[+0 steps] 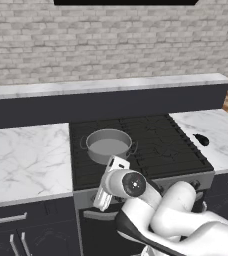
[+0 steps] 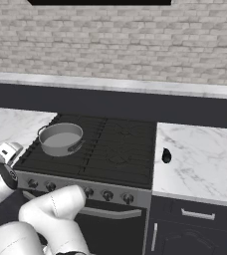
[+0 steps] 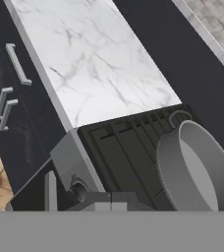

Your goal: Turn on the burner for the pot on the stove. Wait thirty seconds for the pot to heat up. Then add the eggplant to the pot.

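Observation:
The grey pot [image 1: 108, 145] [image 2: 60, 138] [image 3: 197, 167] stands lidless on the front-left burner [image 1: 92, 167] of the black stove [image 1: 158, 142] [image 2: 118, 144]. On the marble counter to the right of the stove lies the small black eggplant [image 1: 201, 139] [image 2: 166, 156]. My gripper [image 1: 102, 202] [image 3: 109, 201] hangs low in front of the stove's left end, shut with nothing between its tips. In the hand view it sits just right of the leftmost knob [image 3: 78, 190] on the grey front strip [image 3: 70, 157]; I cannot tell whether it touches the knob.
Marble counters flank the stove on the left [image 1: 26, 160] [image 3: 94, 64] and the right [image 2: 200, 159]. A raised dark ledge [image 1: 111, 100] runs behind them. More knobs [image 2: 108, 195] line the front strip above the oven handle [image 2: 115, 213]. Drawer handles [image 3: 16, 64] sit below the left counter.

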